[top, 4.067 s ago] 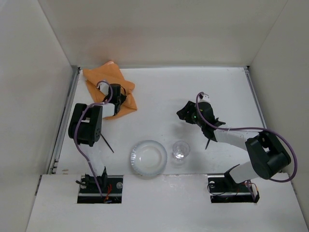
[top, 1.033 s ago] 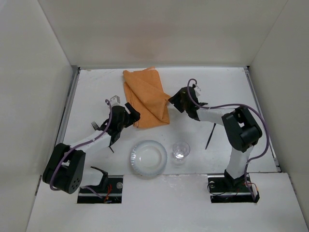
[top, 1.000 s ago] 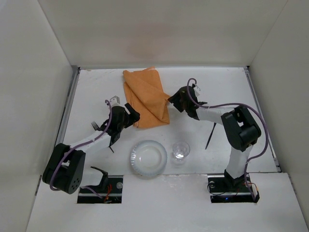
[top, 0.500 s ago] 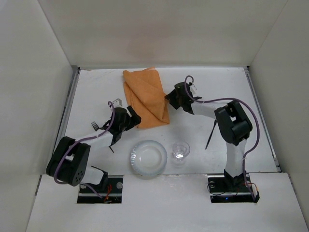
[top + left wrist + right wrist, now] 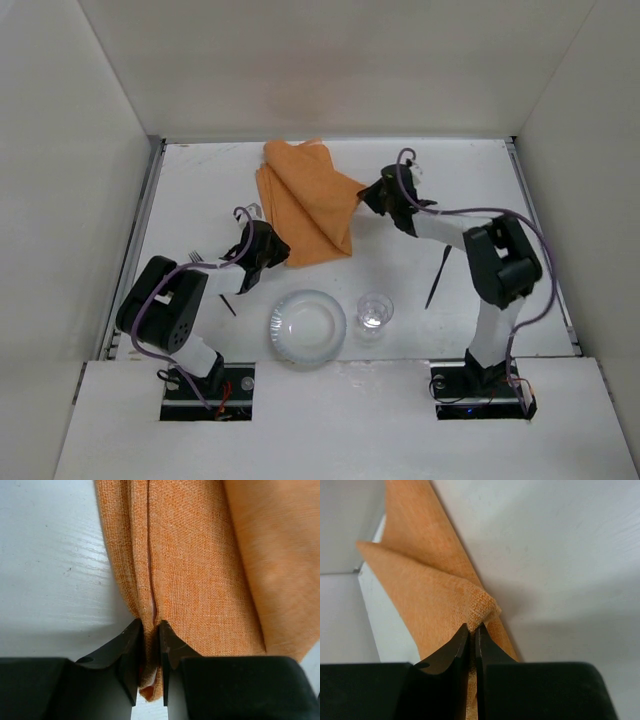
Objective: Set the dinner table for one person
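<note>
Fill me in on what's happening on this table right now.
Both arms are handling the orange cloth at the far middle of the dinner table. The left fingers are shut on its folded near-left edge. The right fingers are shut on its right corner, which stands up in a peak. The plate and glass sit untouched side by side near the arm bases, and a dark knife lies to the right of the glass.
</note>
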`<state>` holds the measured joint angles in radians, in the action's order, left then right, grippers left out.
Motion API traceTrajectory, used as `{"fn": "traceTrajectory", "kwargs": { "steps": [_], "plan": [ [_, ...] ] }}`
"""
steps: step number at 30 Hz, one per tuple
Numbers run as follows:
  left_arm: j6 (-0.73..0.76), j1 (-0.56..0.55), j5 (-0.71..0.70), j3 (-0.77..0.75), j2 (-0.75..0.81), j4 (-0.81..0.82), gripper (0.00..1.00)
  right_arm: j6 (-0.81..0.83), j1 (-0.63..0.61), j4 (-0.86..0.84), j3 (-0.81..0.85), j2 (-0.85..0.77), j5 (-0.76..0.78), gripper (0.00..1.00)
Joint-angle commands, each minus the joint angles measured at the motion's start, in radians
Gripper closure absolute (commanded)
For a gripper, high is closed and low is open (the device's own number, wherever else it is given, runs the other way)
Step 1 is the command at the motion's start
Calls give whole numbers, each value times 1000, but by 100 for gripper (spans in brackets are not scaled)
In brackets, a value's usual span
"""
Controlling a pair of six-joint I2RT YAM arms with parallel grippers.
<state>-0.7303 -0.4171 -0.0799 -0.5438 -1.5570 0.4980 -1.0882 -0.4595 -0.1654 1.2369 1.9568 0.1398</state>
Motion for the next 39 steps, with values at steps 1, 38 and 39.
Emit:
{"fn": "traceTrajectory", "kwargs": {
  "steps": [1, 38, 39],
  "plan": [
    [0, 14, -29, 11, -21, 23, 87, 189, 118, -98, -136, -264, 130, 91],
    [-29, 110, -176, 237, 328, -110, 91, 264, 88, 109, -735, -717, 118, 87],
    [-27, 110, -179, 245, 343, -116, 91, 264, 77, 116, -749, -736, 121, 87]
  ]
}}
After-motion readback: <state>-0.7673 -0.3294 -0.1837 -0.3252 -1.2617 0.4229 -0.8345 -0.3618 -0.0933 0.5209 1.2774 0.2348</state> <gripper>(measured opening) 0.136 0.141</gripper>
